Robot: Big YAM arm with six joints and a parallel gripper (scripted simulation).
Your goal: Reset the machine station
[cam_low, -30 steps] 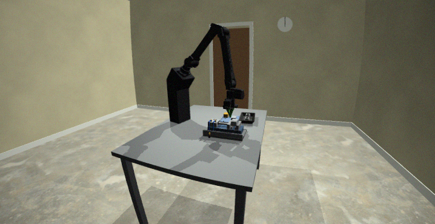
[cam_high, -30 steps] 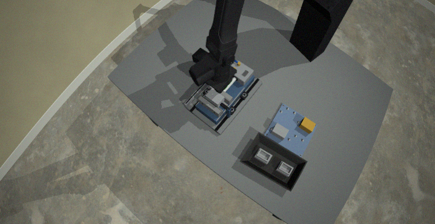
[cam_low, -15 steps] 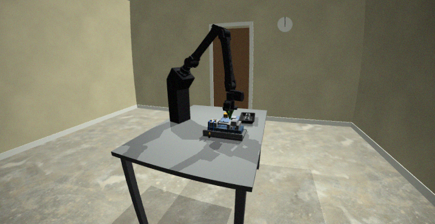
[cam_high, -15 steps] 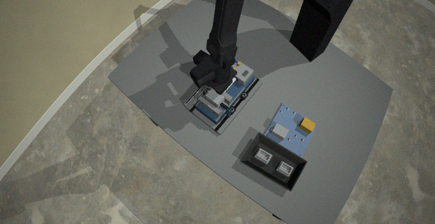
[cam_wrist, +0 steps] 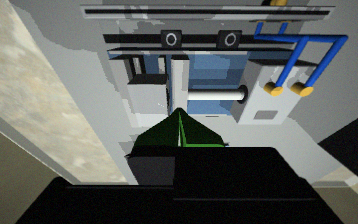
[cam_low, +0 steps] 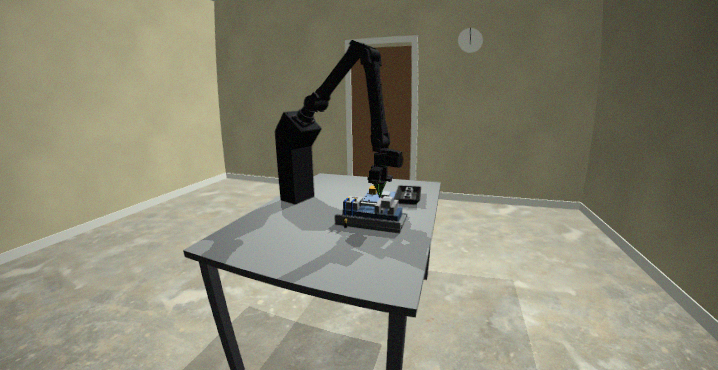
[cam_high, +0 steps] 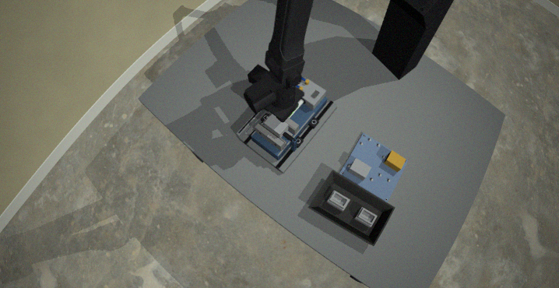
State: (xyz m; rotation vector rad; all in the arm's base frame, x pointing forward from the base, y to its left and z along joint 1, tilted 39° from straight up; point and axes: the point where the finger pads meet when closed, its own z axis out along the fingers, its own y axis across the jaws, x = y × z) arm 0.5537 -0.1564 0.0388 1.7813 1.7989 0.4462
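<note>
Hovering over vise, gripper [cam_low: 380, 195] [cam_wrist: 179, 112] closed on nothing. Top: gray aluminum blank [cam_high: 275, 124] [cam_wrist: 148, 104] in vise [cam_high: 314, 92] [cam_low: 351, 204] [cam_wrist: 265, 107], jaw contact hard to tell; gray block [cam_high: 360, 168] and brass blank [cam_high: 395, 160] on blue infeed plate [cam_high: 373, 151]; two pocketed parts [cam_high: 338, 200] in black outfeed tray [cam_high: 384, 227] [cam_low: 409, 200], pockets up. Exterior: tray beyond vise. Wrist: green fingertips together near movable jaw; blue hoses [cam_wrist: 325, 62] on end block.
</note>
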